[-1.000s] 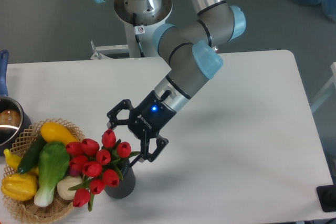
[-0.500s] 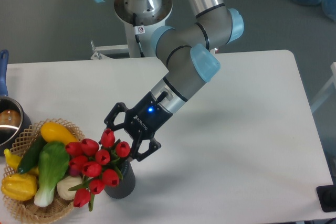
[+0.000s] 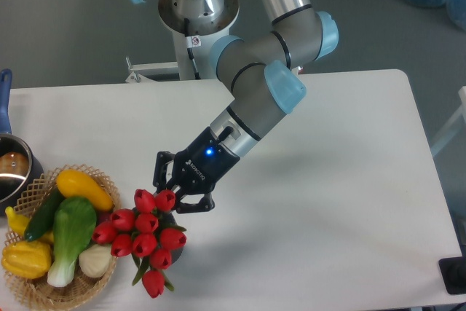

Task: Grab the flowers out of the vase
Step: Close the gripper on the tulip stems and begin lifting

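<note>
One arm, one claw (image 3: 177,196): its fingers have drawn together around the top of the flowers (image 3: 145,234), right at the uppermost red buds, and look clamped on the bunch, blue light lit on the claw body. Flowers sit near the front-left of the desk (image 3: 328,180), the bunch leaning toward the front edge, buds fanned out over the vase (image 3: 175,252), which is almost fully hidden under them; only a dark sliver shows at the right side. Cannot tell whether the stems are inside the vase or clear of it. Just left of the flowers, a wicker basket (image 3: 36,293) holds yellow, green and white vegetables. A metal pot (image 3: 13,172) sits at the left edge.
</note>
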You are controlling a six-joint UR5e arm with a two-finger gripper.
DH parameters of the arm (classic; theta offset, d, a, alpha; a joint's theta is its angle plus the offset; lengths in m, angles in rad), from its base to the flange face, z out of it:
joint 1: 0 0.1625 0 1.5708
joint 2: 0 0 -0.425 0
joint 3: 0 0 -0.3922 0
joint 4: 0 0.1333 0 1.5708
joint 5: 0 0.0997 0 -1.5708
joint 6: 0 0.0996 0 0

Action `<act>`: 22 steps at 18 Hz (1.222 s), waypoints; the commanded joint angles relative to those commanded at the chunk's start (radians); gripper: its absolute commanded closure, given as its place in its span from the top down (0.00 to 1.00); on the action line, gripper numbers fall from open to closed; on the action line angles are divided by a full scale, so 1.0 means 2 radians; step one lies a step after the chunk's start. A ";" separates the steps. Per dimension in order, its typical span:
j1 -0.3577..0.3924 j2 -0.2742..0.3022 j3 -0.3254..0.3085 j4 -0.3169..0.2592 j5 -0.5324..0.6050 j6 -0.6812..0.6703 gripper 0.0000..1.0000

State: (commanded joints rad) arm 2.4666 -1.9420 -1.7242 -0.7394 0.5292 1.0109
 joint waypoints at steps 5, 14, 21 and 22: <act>0.001 0.011 -0.001 0.000 -0.004 0.000 0.13; 0.018 0.042 -0.006 0.000 -0.033 0.016 0.13; 0.026 0.068 -0.008 -0.001 -0.044 0.012 0.13; 0.028 0.071 -0.008 -0.001 -0.049 0.012 0.13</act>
State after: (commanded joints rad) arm 2.5218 -1.7994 -1.7395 -0.7409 0.4311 1.0339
